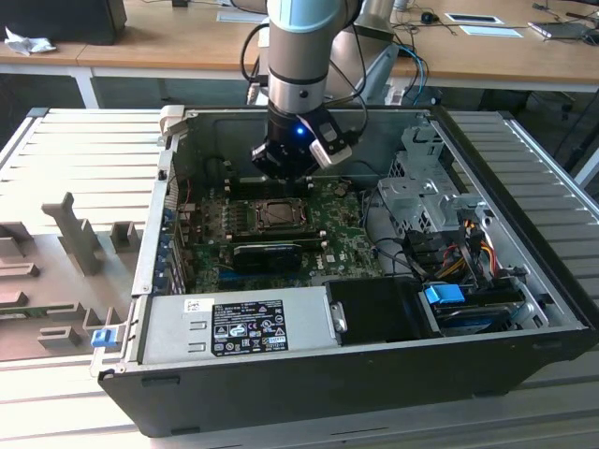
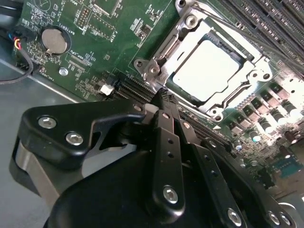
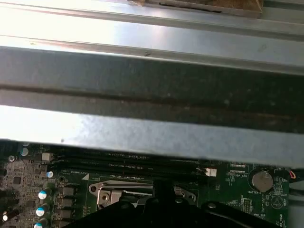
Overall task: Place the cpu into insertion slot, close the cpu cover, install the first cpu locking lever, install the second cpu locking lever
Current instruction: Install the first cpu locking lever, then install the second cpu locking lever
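The cpu (image 2: 209,69), with its silvery top, lies flat in the insertion slot (image 1: 276,213) on the green board. The silver cpu cover (image 2: 164,50) lies down around it as a frame. A thin lever rod (image 2: 228,21) runs along one side of the socket. My gripper (image 2: 165,95) hangs low inside the case at the back edge of the socket (image 3: 123,190). Its black fingers (image 2: 166,142) meet at the tips right next to the socket's corner. Nothing is pinched between them. In the exterior view the gripper (image 1: 284,173) sits just behind the socket.
A coin battery (image 2: 53,39) and black memory slots (image 2: 266,19) flank the socket. A long black card (image 1: 271,253) lies in front of it, then the power supply (image 1: 243,323). The metal case wall (image 3: 152,80) stands close behind the gripper. Drive cages and cables (image 1: 449,243) fill the exterior view's right.
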